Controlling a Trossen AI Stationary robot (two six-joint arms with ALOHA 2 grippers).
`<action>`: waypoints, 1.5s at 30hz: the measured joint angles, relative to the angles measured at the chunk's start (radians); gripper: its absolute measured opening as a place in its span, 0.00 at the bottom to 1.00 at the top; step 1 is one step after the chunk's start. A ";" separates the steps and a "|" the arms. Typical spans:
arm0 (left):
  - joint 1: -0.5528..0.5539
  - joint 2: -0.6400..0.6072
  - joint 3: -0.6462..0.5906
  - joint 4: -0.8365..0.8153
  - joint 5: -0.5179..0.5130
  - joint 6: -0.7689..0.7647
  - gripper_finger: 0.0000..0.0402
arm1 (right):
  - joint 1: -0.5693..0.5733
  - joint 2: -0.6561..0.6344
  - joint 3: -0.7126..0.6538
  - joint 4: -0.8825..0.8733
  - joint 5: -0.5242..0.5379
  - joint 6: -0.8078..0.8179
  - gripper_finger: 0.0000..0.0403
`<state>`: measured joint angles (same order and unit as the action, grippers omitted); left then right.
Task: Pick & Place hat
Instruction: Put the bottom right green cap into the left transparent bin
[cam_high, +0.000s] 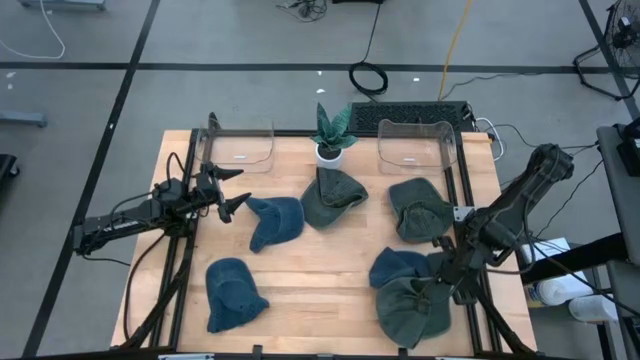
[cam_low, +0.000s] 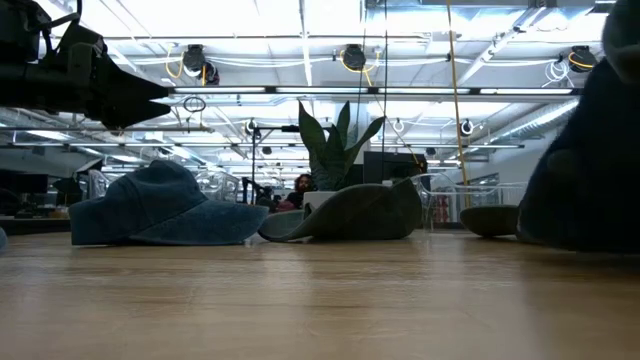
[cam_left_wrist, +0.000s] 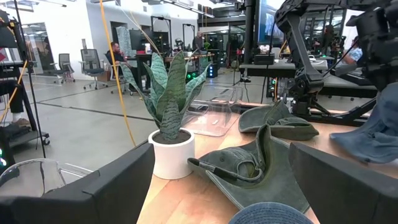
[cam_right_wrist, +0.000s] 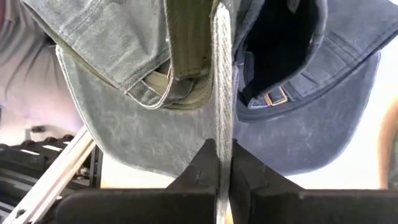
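Note:
Several hats lie on the wooden table. My right gripper (cam_high: 438, 291) is at the near right, shut on a green hat (cam_high: 410, 310), which fills the right wrist view (cam_right_wrist: 124, 124). A blue hat (cam_high: 398, 264) lies against it on the far side and also shows in the right wrist view (cam_right_wrist: 311, 118). My left gripper (cam_high: 236, 203) is open and empty above the table at the left, just left of another blue hat (cam_high: 275, 222). In the low view this gripper (cam_low: 150, 95) hovers above that hat (cam_low: 160, 208). My right gripper pinches a thin edge of the green hat (cam_right_wrist: 222, 134), seen edge-on, between its two fingers. The fingers (cam_right_wrist: 202, 165) come slanting down from the table's right side. The hat's body spreads out beyond the fingers. I cannot tell whether it is clear of the table.
A potted plant (cam_high: 330, 135) stands at the far middle between two clear containers (cam_high: 240, 150) (cam_high: 415, 145). Other hats: green (cam_high: 332, 195) by the plant, green (cam_high: 418, 208) at the right, blue (cam_high: 235, 292) at the near left. Bare wood (cam_high: 320, 280) lies in the near middle.

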<state>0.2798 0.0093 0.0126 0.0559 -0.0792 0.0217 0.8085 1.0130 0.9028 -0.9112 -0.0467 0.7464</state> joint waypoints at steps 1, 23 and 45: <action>0.000 0.000 0.000 0.000 0.000 0.000 0.94 | -0.004 -0.008 0.000 0.000 0.000 0.000 0.00; 0.000 0.000 0.000 0.000 0.000 0.000 0.94 | -0.037 -0.044 -0.053 -0.020 0.022 0.004 0.00; 0.000 0.000 0.000 0.000 0.000 0.000 0.94 | -0.035 -0.006 -0.221 0.250 -0.037 0.044 0.12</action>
<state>0.2800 0.0093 0.0124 0.0559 -0.0792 0.0219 0.7734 1.0065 0.6815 -0.6607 -0.0833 0.7908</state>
